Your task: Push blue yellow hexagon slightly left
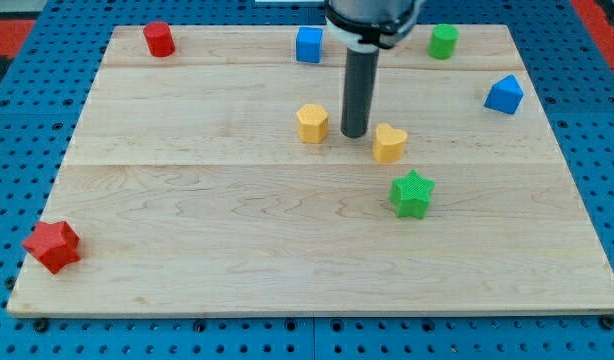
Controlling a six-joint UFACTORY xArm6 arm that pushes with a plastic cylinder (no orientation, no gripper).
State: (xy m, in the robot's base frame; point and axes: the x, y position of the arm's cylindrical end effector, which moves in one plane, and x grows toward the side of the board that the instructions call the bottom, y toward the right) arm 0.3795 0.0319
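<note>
- Camera view: the dark rod's tip (354, 134) rests on the pale wooden board (237, 230), between the yellow hexagon block (312, 123) and the yellow heart block (389, 143), toward the top edge's middle.
- There is no pincer, only the rod.
- A green star block (411, 194) sits below the heart.

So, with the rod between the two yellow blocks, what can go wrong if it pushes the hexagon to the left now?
1. My tip stands apart from the yellow hexagon, on its right and slightly lower in the view; an off-centre contact may turn it or send it toward the view's top.
2. The yellow heart lies close on my tip's right; any backing up first may knock it.
</note>
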